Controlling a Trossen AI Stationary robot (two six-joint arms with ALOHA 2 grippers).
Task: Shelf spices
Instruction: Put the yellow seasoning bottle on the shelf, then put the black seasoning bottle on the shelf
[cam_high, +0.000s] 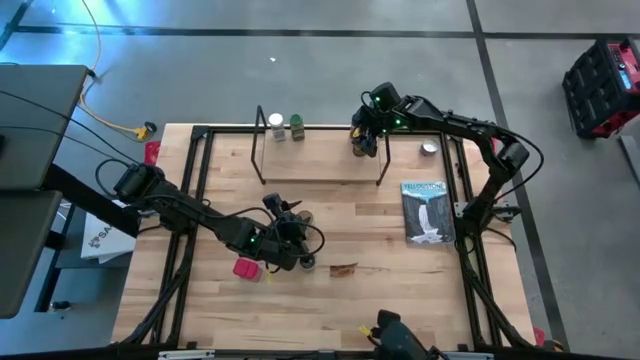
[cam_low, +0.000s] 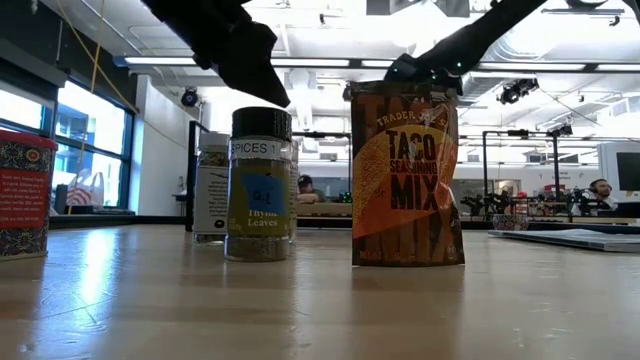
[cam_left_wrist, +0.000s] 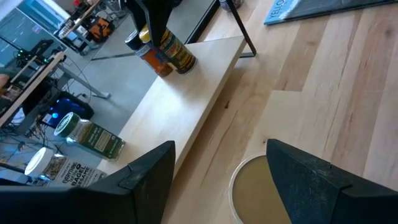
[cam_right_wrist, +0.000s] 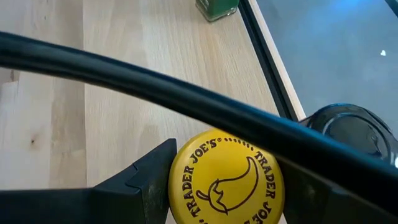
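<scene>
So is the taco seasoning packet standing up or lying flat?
Standing upright. In the low view the taco seasoning packet rests on its bottom edge on the tabletop, label facing the camera, beside the thyme jar.

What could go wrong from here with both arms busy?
The right end effector is part open around the yellow-lidded jar at the shelf's end, beside a wire upright; a careless grasp could tip the jar off that end. The left end effector stands open over a tan-lidded jar, with the red box close by; descending off-centre might topple the jar or nudge the box.
</scene>
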